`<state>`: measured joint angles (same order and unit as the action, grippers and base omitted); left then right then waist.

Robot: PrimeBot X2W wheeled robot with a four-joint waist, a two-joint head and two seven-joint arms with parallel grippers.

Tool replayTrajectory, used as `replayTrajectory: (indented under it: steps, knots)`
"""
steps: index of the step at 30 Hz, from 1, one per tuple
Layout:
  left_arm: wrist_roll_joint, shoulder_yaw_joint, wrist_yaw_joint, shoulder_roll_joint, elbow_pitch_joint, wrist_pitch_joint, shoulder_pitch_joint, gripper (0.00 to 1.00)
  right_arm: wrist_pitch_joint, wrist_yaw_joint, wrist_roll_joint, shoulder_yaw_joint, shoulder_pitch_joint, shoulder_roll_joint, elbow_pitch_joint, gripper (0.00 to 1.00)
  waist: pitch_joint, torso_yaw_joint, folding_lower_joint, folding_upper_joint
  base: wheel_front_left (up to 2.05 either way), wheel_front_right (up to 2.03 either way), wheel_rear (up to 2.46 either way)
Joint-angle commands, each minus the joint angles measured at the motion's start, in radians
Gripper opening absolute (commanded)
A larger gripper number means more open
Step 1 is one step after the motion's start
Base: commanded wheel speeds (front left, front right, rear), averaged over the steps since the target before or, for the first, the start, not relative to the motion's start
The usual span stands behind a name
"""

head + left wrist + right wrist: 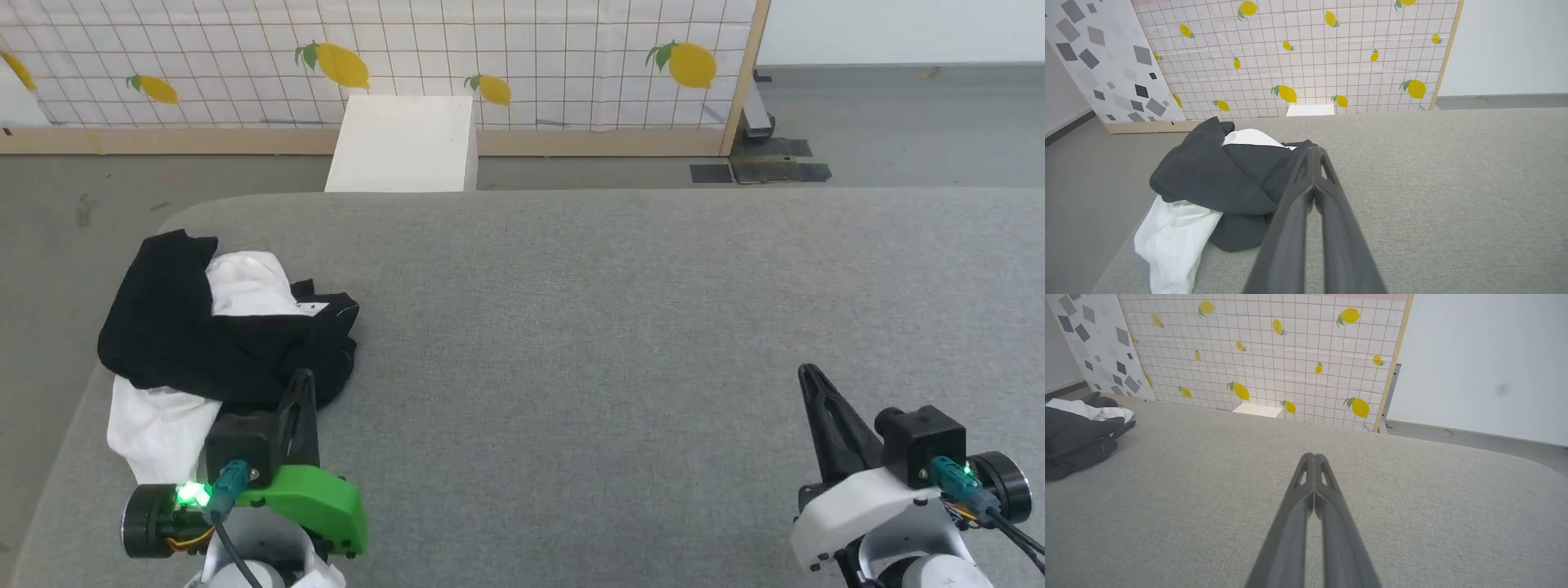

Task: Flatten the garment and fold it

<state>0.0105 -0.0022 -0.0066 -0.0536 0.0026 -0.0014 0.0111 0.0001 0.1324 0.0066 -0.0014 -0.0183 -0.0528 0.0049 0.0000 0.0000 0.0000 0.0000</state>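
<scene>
The garment lies crumpled in a heap near the left end of the grey table, black folds on top and white cloth spilling toward the table's left edge. In the left wrist view the garment sits just left of my fingers. My left gripper is shut and holds nothing, its tips at the heap's near right edge. My right gripper is shut and empty over bare table at the lower right. The right wrist view shows the garment far off to the left and my right gripper with its fingers pressed together.
A white box stands on the floor behind the table's far edge. A lemon-print grid panel runs along the back. The table's rounded left corner is near the heap. Grey table surface stretches wide between the two grippers.
</scene>
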Motion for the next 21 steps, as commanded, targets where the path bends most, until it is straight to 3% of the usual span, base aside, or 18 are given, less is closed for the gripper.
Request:
replayTrajectory:
  steps: [1, 21]
  knots:
    - [-0.010, 0.002, 0.007, 0.003, -0.003, 0.001, -0.011, 0.00, 0.000, -0.002, -0.007, 0.001, 0.018, 0.003, -0.005, 0.00, 0.000, 0.000, 0.0000, 0.0000, 0.00, 0.00, 0.00]
    - [-0.010, 0.002, 0.007, 0.003, -0.003, 0.001, -0.011, 0.00, 0.000, -0.002, -0.007, 0.001, 0.018, 0.003, -0.005, 0.00, 0.000, 0.000, 0.0000, 0.0000, 0.00, 0.00, 0.00]
